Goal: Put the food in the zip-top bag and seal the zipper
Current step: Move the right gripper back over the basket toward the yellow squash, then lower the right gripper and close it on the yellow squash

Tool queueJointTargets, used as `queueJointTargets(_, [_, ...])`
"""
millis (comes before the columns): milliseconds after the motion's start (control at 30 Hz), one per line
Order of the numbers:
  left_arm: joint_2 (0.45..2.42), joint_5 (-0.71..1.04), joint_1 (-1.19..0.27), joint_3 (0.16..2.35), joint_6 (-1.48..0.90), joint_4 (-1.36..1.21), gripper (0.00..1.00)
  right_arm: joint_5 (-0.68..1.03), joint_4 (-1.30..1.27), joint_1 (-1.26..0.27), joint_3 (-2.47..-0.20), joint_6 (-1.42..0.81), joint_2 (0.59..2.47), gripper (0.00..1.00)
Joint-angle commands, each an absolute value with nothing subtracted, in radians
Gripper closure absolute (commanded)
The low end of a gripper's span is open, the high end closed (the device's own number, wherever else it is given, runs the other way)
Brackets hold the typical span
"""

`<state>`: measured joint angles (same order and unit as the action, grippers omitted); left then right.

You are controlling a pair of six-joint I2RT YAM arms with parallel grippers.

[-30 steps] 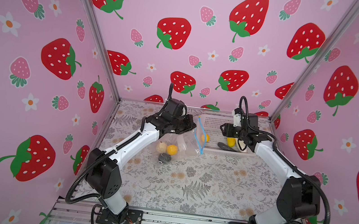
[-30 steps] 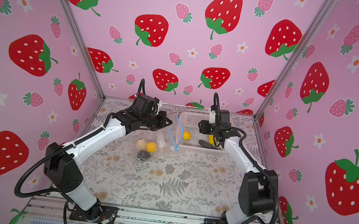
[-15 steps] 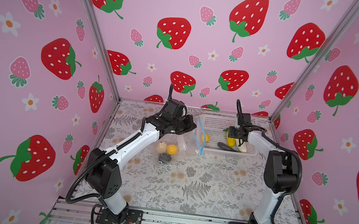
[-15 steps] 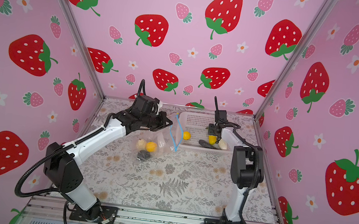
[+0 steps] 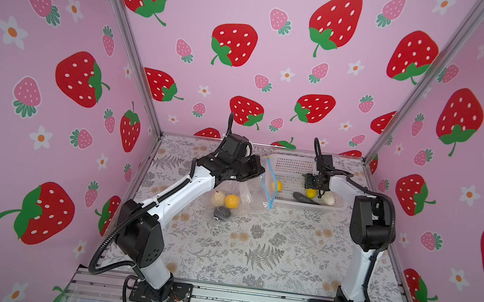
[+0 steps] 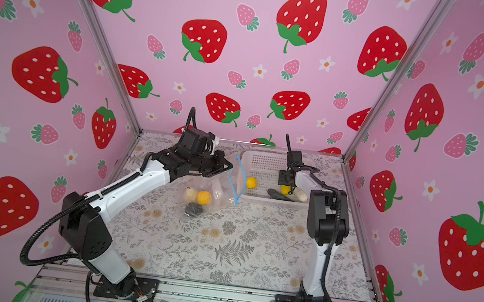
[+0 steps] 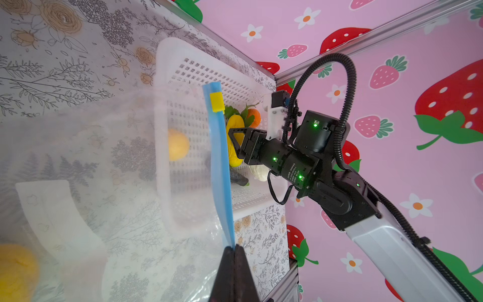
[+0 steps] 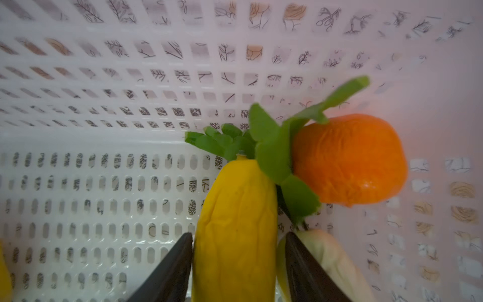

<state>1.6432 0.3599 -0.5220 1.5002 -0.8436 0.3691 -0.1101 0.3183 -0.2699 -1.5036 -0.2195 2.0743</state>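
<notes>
Right wrist view looks along the right gripper (image 8: pixel 238 235) into the white basket (image 8: pixel 78 141): its two dark fingers (image 8: pixel 170 266) stand part-way apart on either side of a long yellow piece (image 8: pixel 235 198) lying on the basket floor. One finger touches the piece's side, the other sits just beside it, with a cream piece (image 8: pixel 332 256) close on its far side; whether the yellow piece is truly gripped I cannot tell. The piece's long axis runs straight out from the wrist, in line with the fingers, so the jaws span its narrow width. Past its tip lie green leaves (image 8: pixel 271 151) and an orange fruit (image 8: pixel 350 159).

Left wrist view shows the left gripper (image 7: pixel 233 248) closed tight on the blue zipper (image 7: pixel 219 170) of the clear bag (image 7: pixel 104 157), holding that edge up. In a top view the bag (image 5: pixel 253 191) hangs from it just beside the basket's left end, mouth turned toward the basket, with an orange ball (image 5: pixel 232 201), a pale ball (image 5: pixel 217 198) and a dark lump (image 5: pixel 222 212) already inside, resting on the table (image 5: pixel 284 252). So the mouth lies to the left of the right gripper, across the basket's end wall, and the right arm is both nearer the yellow piece and the only free one. The carry probably calls for a lift clear of that wall first.
</notes>
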Motion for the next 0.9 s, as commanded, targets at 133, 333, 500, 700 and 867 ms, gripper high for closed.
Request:
queueJointTargets(133, [1.611, 0.376, -0.526, 1.492, -0.854, 0.356, 1.00, -0.099, 0.353, -0.265, -1.529, -0.222, 2.105, 0.43])
queueJointTargets(333, [1.611, 0.373, -0.527, 1.492, -0.855, 0.356, 1.00, -0.091, 0.354, -0.264, -1.535, -0.227, 2.094, 0.47])
queueJointTargets(500, [1.613, 0.374, -0.526, 1.491, -0.854, 0.356, 1.00, -0.087, 0.366, -0.265, -1.549, -0.230, 2.077, 0.50])
queueJointTargets(700, [1.613, 0.374, -0.526, 1.493, -0.856, 0.354, 1.00, -0.089, 0.375, -0.264, -1.557, -0.232, 2.047, 0.51])
queueJointTargets(867, [1.615, 0.373, -0.526, 1.491, -0.854, 0.354, 1.00, -0.074, 0.383, -0.264, -1.571, -0.237, 2.028, 0.52])
